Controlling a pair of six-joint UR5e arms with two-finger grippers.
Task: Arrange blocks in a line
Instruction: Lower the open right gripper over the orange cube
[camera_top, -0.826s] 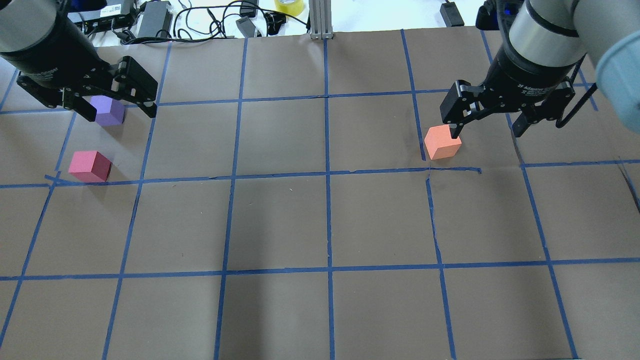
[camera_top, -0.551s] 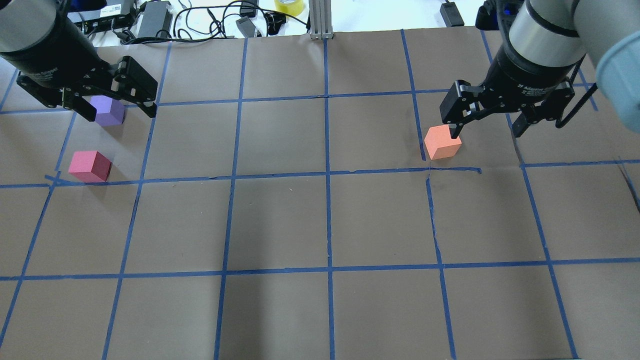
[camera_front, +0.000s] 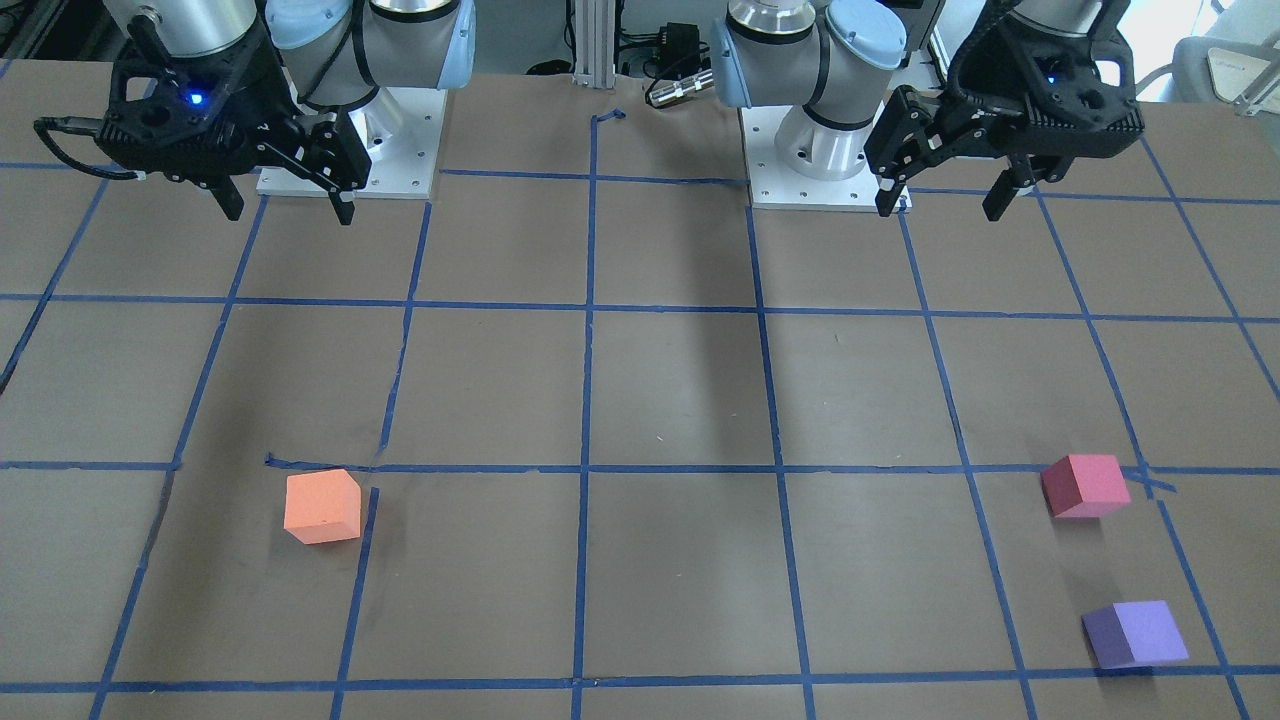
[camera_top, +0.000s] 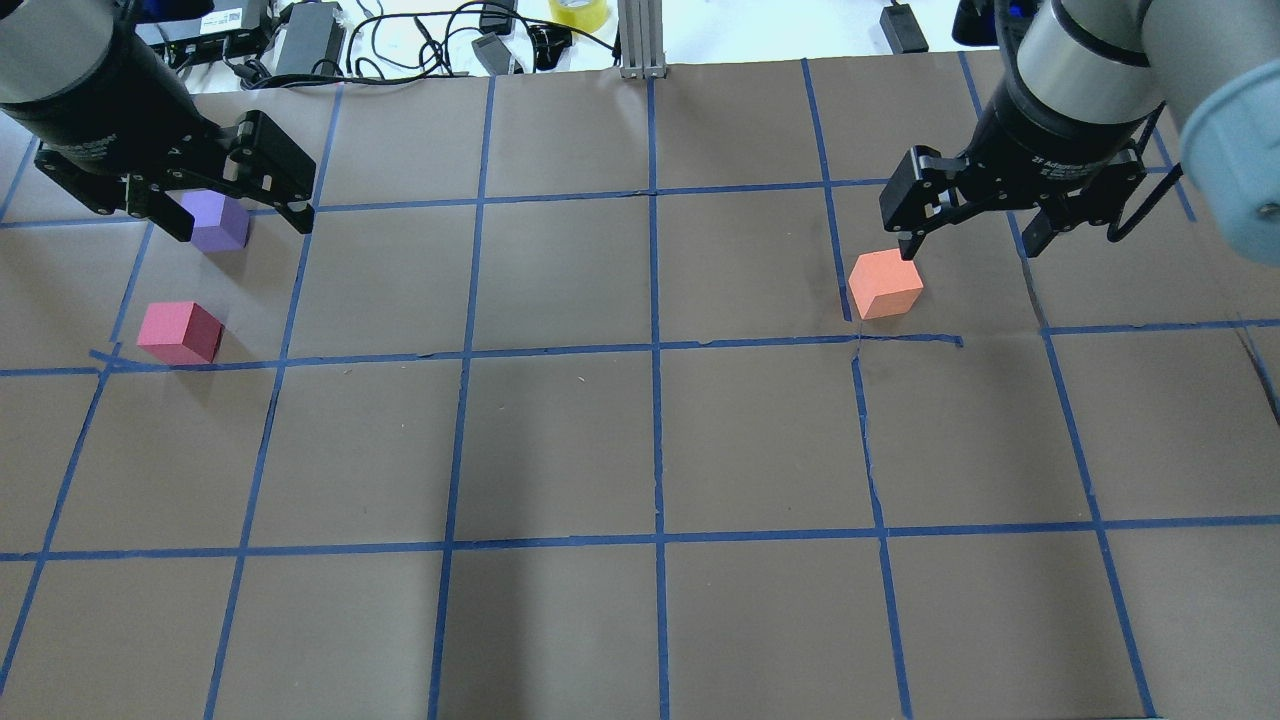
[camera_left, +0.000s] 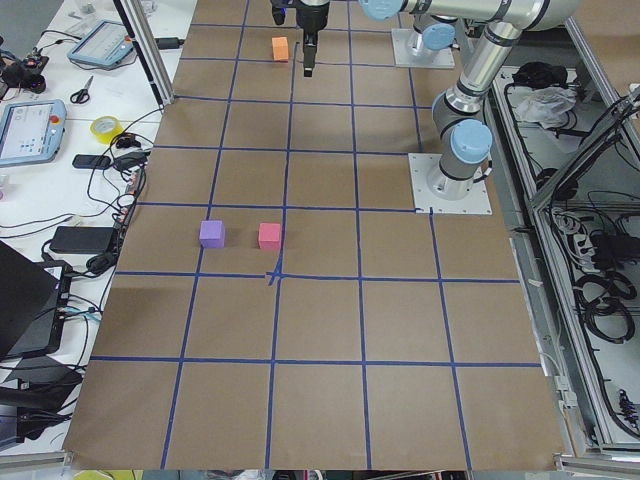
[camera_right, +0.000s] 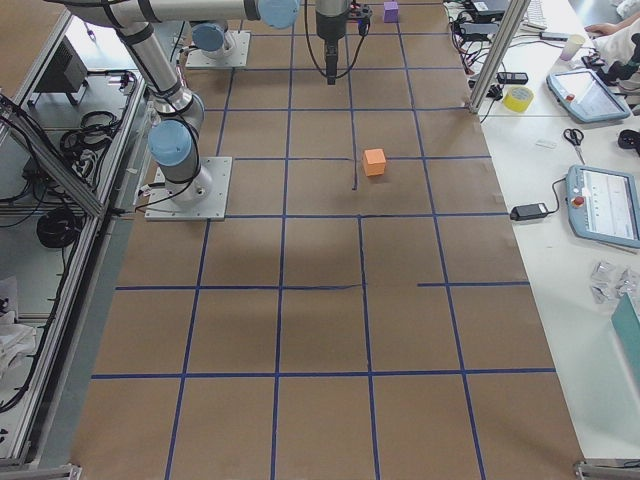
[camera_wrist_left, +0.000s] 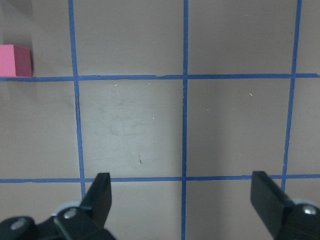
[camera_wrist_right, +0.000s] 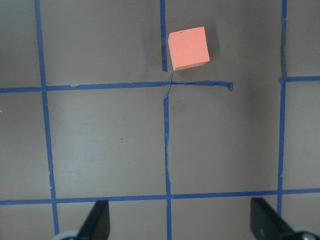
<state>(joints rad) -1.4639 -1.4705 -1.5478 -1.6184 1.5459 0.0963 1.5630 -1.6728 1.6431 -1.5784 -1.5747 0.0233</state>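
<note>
The orange block (camera_top: 885, 285) lies on the brown papered table right of centre; it also shows in the front view (camera_front: 322, 506) and the right wrist view (camera_wrist_right: 188, 48). The pinkish-red block (camera_top: 180, 332) and the purple block (camera_top: 218, 222) lie apart at the far left, and both show in the front view: pinkish-red (camera_front: 1085, 485), purple (camera_front: 1135, 633). My left gripper (camera_top: 240, 225) is open and empty, high above the table and overlapping the purple block in the overhead view. My right gripper (camera_top: 968, 248) is open and empty, high up just beyond the orange block.
Blue tape lines form a grid on the table (camera_top: 560, 440). Cables, power bricks and a yellow tape roll (camera_top: 578, 12) lie past the far edge beside an aluminium post (camera_top: 640, 40). The two arm bases (camera_front: 350, 150) (camera_front: 820, 160) stand at the robot's side.
My right gripper has shifted slightly toward the far edge, away from the orange block, still open. The left arm and all three blocks have not moved.
</note>
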